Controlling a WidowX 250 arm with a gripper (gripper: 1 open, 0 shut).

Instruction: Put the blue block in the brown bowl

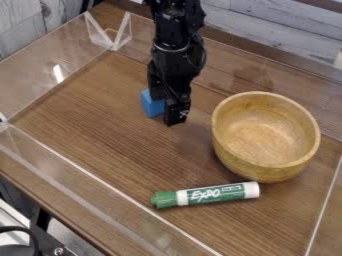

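The small blue block (152, 102) rests on the wooden table, partly hidden by my gripper (167, 108), which hangs straight down over it. The black fingers (175, 111) stand apart around the block, one at its right side, and the gripper is open. Whether the fingers touch the block I cannot tell. The round light-brown wooden bowl (266, 134) sits to the right of the gripper, a short gap away, and holds nothing.
A green-and-white Expo marker (205, 195) lies near the front, below the bowl. Clear plastic walls (80, 170) fence the table along the left and front edges. A clear bracket (107, 35) stands at the back left.
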